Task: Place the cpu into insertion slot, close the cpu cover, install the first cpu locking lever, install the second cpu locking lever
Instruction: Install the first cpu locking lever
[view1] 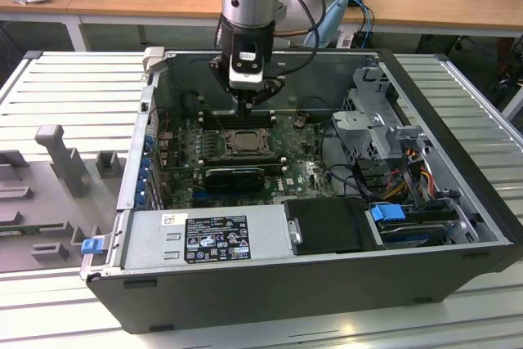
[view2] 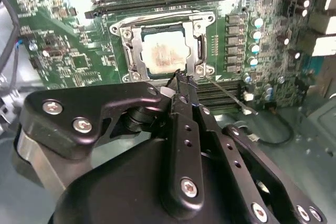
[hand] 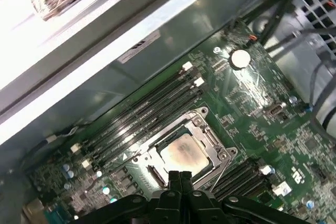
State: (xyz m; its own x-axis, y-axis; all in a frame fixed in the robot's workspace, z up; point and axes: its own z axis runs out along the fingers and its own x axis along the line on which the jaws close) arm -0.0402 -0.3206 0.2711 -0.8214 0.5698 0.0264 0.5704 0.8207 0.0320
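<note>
Gripper [view2: 181,80] clenched empty, tips beside cpu cover [view2: 137,51] lowered over cpu [view2: 165,51] in insertion slot [view2: 157,19]; thin locking lever [view2: 227,96] juts free nearby; advisable: press lever steadily, tips squarely on wire, avoiding board [view2: 79,61]

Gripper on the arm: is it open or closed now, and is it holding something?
Black gripper: closed, fingers pressed together, nothing visibly held.

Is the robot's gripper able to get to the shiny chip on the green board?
Probably yes. The gripper hovers beside the chip with nothing between them. A metal frame covers the chip's rim, so just its middle is bare.
</note>
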